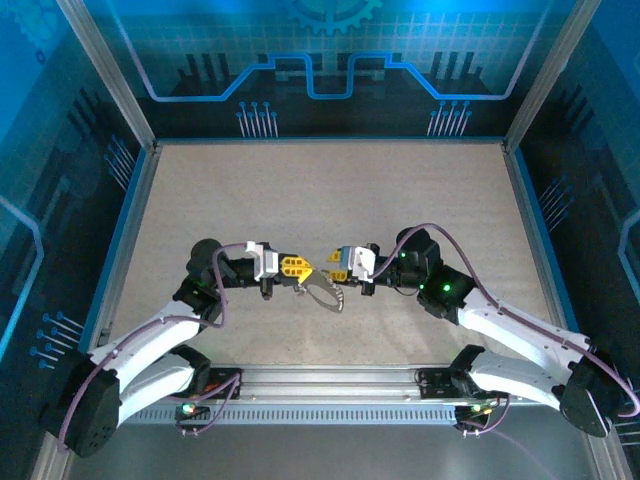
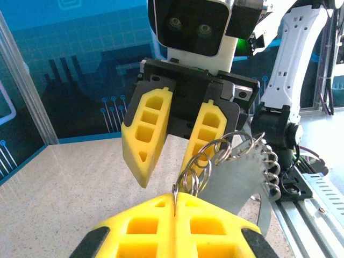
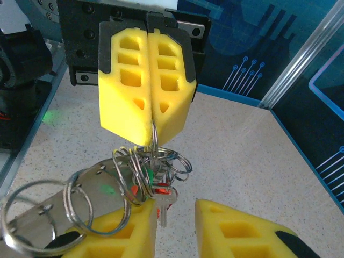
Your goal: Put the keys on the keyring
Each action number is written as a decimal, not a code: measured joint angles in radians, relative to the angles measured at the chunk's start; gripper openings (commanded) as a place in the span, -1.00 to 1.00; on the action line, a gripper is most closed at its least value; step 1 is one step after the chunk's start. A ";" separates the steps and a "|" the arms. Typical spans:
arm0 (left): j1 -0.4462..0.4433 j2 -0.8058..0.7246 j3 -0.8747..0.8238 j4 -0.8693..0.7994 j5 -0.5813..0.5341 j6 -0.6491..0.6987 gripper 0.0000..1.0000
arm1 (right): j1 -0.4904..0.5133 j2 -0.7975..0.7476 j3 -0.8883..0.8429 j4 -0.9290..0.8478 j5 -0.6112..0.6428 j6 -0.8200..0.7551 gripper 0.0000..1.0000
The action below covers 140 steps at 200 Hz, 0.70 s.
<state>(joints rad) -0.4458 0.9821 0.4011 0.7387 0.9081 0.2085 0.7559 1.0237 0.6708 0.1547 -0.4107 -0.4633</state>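
Pinching keyring (image 3: 142, 169), left claw (image 3: 153, 137), keys (image 3: 163, 200) half hidden behind it

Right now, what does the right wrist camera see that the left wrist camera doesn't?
Right wrist view: a tiny key with a red head, dangling under the rings by the open right gripper. Left wrist view: the white right arm and its camera box with two round lenses. Both: the keyring, a chain of silver rings pinched by the shut left gripper, and the flat silver plate with rings along its edge.
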 measured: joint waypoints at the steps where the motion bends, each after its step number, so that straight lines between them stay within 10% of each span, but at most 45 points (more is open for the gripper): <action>1: 0.000 0.000 0.000 0.000 0.001 0.000 -1.00 | 0.000 0.000 0.000 0.000 -0.001 0.000 -0.48; 140: 0.000 -0.002 0.000 -0.031 0.006 0.007 -1.00 | -0.020 0.016 0.009 0.015 -0.207 -0.014 -0.20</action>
<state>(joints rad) -0.4458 0.9806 0.4011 0.7074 0.9142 0.2157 0.7361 1.0397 0.6796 0.1699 -0.6174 -0.4778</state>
